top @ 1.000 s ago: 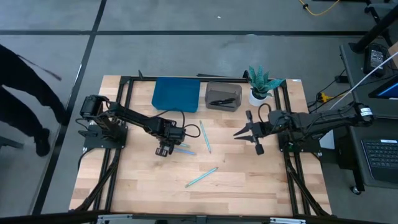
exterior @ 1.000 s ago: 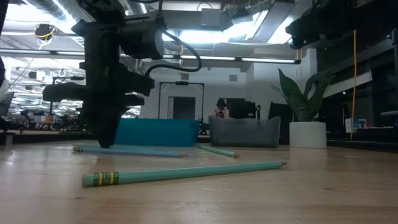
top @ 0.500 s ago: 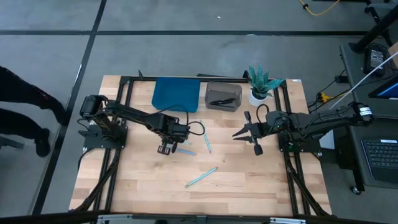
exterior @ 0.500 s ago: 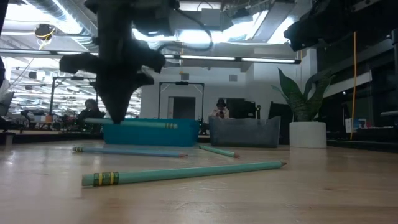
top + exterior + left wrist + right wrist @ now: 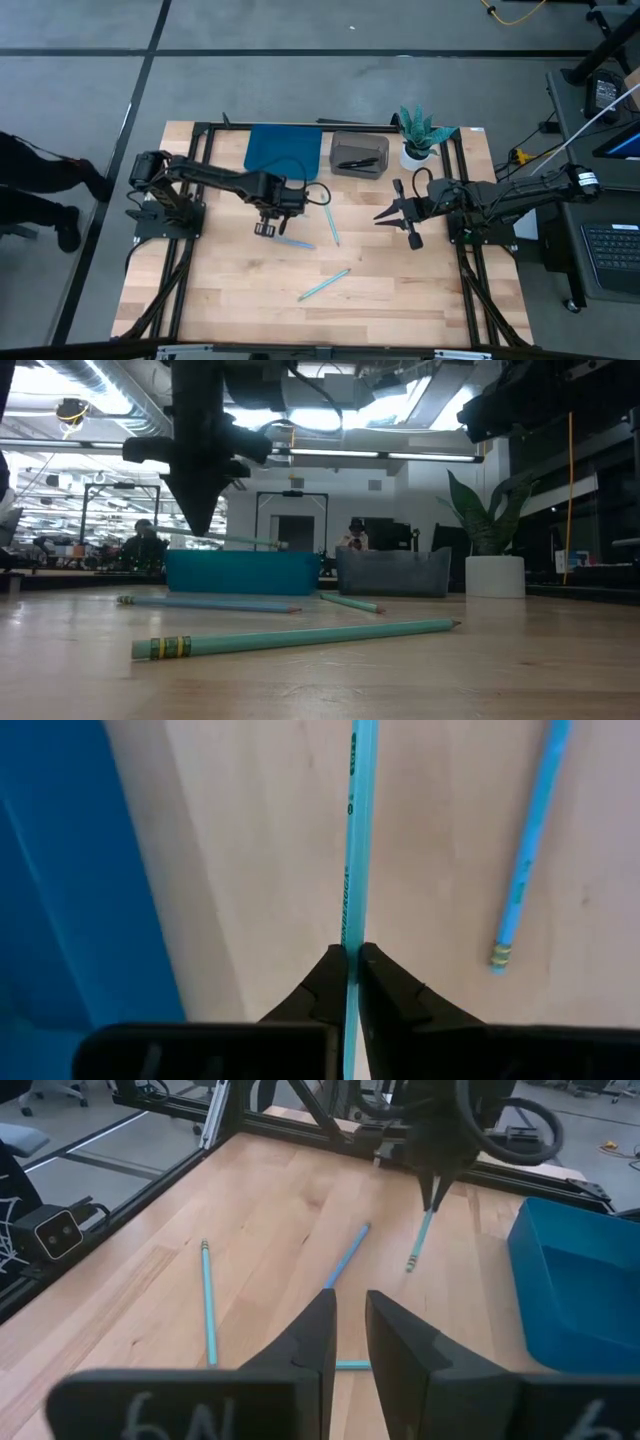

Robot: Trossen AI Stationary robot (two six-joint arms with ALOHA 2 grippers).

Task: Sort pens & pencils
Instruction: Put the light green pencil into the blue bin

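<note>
My left gripper (image 5: pixel 266 229) hangs over the table just near the blue tray (image 5: pixel 283 152), shut on a light-blue pencil (image 5: pixel 250 541). Three more pencils lie flat on the wood: one just below it (image 5: pixel 296 242), one to its right (image 5: pixel 330 222) and one nearer the front (image 5: pixel 323 284). Black pens (image 5: pixel 358 161) lie in the grey bin (image 5: pixel 360 170) beside the tray. My right gripper (image 5: pixel 395 213) waits at the table's right, open, above the wood and touching nothing. My left gripper pinches the pencil's shaft (image 5: pixel 348 935) between its two fingertips (image 5: pixel 372 965). It comes from above, pointing down, with the fingers across the pencil. The pencil is lifted clear of the table and stays about level, its longer part (image 5: pixel 262 542) sticking out to one side.
A potted plant (image 5: pixel 418 135) stands at the far right, beside the grey bin. Black frame rails (image 5: pixel 195 160) run along the table's left and right sides. A person's dark clothing (image 5: pixel 35 190) shows off the table's left. Bare wood lies toward the near edge.
My left gripper has risen from the table and moved toward the far edge and the blue tray. It has carried one pencil up with it: the pencil lay on the wood a second ago and now hangs level above it. The other pencils have stayed in place.
</note>
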